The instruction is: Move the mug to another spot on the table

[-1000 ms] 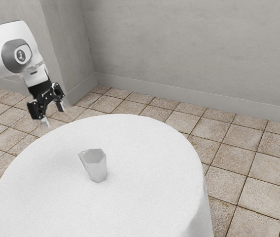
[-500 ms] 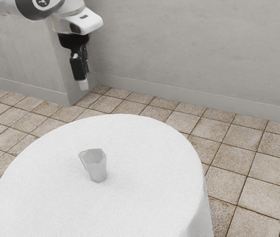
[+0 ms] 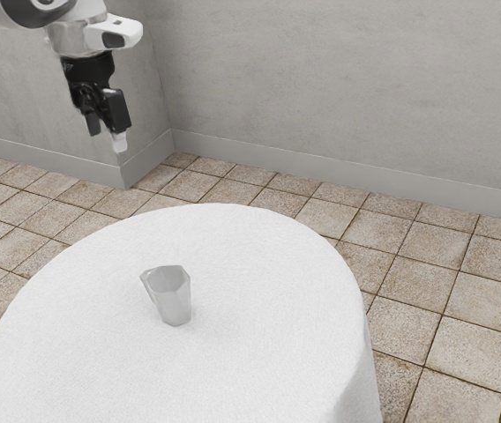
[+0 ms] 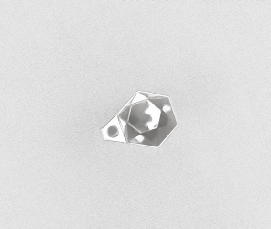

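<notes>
Pale grey mug on white table, mottled brown tiled floor

No words, numbers or signs can be read here. The mug is plain, with nothing written on it. The table under the mug is plain white, with no label. The arm above the table has no name or number that can be read.

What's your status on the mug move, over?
Hand high up, well apart from the mug, carrying nothing. Mug upright on the white table, not yet grasped. Nothing beside it in the way.
</notes>
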`<state>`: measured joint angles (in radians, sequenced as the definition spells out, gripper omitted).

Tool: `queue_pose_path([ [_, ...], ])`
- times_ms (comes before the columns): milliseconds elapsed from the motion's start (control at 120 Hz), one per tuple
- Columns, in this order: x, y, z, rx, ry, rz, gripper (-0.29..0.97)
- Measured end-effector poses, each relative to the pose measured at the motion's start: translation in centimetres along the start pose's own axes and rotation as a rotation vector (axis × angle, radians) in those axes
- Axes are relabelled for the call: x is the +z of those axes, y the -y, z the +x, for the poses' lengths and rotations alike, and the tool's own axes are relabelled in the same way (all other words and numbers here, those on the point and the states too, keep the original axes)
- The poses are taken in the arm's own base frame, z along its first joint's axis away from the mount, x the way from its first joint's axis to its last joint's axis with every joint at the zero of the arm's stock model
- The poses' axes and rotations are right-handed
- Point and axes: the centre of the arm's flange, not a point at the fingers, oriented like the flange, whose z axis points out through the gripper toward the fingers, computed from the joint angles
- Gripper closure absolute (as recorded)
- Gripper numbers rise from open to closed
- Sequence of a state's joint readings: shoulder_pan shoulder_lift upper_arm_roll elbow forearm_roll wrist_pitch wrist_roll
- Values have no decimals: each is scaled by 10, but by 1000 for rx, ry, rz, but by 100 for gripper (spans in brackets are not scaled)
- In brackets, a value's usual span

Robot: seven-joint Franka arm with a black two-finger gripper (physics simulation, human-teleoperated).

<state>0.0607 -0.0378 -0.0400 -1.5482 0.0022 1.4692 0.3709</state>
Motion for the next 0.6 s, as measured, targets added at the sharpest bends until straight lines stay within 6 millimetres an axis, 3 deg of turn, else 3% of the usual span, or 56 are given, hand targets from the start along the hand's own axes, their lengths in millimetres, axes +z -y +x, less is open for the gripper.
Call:
queue_pose_path([
  [158, 0, -30, 10, -20, 5, 1, 0],
  [267, 1, -39, 13, -46, 7, 1, 0],
  [600, 1, -15, 5, -188, 9, -2, 0],
])
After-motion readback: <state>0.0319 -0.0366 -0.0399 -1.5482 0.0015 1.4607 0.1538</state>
